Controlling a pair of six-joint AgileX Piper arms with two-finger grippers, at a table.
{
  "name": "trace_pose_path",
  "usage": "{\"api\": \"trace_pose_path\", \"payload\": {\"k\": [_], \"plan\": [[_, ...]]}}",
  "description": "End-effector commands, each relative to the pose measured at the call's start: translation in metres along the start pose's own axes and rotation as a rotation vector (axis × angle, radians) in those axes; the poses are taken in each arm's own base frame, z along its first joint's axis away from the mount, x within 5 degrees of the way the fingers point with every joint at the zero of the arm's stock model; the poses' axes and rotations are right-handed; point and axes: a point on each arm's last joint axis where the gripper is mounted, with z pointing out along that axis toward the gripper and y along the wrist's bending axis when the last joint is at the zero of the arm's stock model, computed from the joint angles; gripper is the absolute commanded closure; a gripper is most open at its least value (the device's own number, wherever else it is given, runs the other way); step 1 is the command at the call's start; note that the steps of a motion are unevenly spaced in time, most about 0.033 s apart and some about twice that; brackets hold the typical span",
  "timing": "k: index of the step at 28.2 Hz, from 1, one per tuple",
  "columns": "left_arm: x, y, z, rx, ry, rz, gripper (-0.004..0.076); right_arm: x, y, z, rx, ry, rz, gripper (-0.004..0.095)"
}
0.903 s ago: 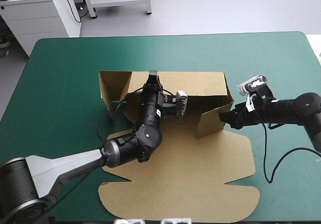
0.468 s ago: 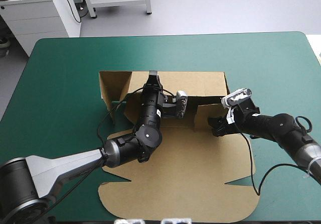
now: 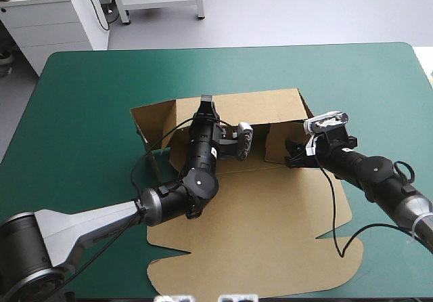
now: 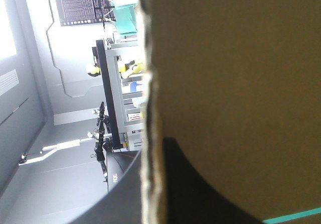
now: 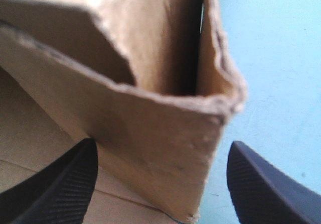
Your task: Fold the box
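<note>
Cardboard, brown and matte, makes up the box [image 3: 257, 248], a cut sheet with a notched, rounded outline that lies mid-table on the teal-green cover [image 3: 88, 112]. Its broad lid panel [image 3: 237, 268] lies flat beneath the left arm and on the near side of both grippers. The far wall [image 3: 264, 107] stands raised and leaning, with a short flap bent off at each end. We see raw, fibrous cut edges in both wrist views.

The left gripper [image 3: 206, 101] is clamped on the top edge of the far wall. In its wrist view the board's pale edge runs up between the black fingers [image 4: 200, 184], one on each face of the sheet, all but closed on it. Board fills the view ahead of that gripper on one side.

The right gripper [image 5: 163, 146] stands released, its ribbed finger pads [image 5: 266, 189] wide apart. Between them, just ahead, rises the corner where the end flap [image 3: 279, 143] meets the far wall, the two layers parted by a narrow dark slit. One finger lies close against the flap's outer face; we cannot tell whether it touches. The other hangs over bare cover beside the box, apart from the board.

Within the half-raised walls sits the left arm's wrist, reaching in across the lid panel.
</note>
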Motion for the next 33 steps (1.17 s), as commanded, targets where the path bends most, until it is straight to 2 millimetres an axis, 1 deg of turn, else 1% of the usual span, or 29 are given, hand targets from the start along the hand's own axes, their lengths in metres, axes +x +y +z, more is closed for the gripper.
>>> {"api": "trace_pose_path", "payload": {"k": [1,4,6,8,15,17,19,21,22,23,24,26,29,33], "plan": [[0.005,0.026,-0.010,-0.097,0.007,-0.028,0.0732,-0.013,0.000,-0.009,0.017,-0.069,-0.005,0.0354],[0.005,0.026,-0.010,-0.097,0.007,-0.026,0.0732,-0.013,0.000,-0.009,0.013,-0.067,-0.029,0.0585],[0.005,0.026,-0.010,-0.095,0.004,-0.026,0.0732,-0.014,0.002,-0.009,-0.001,-0.067,-0.076,0.0775],[0.005,0.026,-0.010,-0.095,0.004,-0.026,0.0732,-0.014,0.003,-0.009,-0.015,-0.068,-0.109,0.0916],[0.005,0.026,-0.010,-0.095,0.004,-0.022,0.0731,-0.016,0.003,-0.009,-0.010,-0.089,-0.086,0.0922],[0.005,0.026,-0.010,-0.095,0.002,-0.023,0.0715,-0.016,0.003,-0.009,-0.010,-0.089,-0.091,0.0922],[0.004,0.025,-0.010,-0.091,-0.007,-0.023,0.0660,-0.016,0.003,-0.009,-0.010,-0.089,-0.095,0.0922],[0.004,0.025,-0.009,-0.087,-0.014,-0.023,0.0573,-0.016,0.003,-0.009,-0.010,-0.090,-0.095,0.0922],[0.003,0.025,-0.009,-0.085,-0.018,-0.025,0.0461,-0.016,0.003,-0.009,-0.011,-0.091,-0.084,0.0922],[0.003,0.025,-0.009,-0.085,-0.018,-0.025,0.0406,-0.016,0.003,-0.009,-0.011,-0.093,-0.077,0.0922],[0.002,0.024,-0.009,-0.081,-0.030,-0.024,0.0316,-0.017,0.002,-0.009,-0.005,-0.095,-0.063,0.0922],[0.000,0.024,-0.010,-0.076,-0.044,-0.023,0.0277,-0.017,0.001,-0.009,0.012,-0.096,-0.051,0.0922],[-0.004,0.024,-0.014,-0.082,-0.053,-0.016,0.0277,-0.022,-0.001,-0.009,0.025,-0.112,-0.037,0.0922],[-0.017,0.023,-0.030,-0.111,-0.058,-0.006,0.0285,-0.039,-0.002,-0.002,0.022,-0.139,0.020,0.0922]]}}
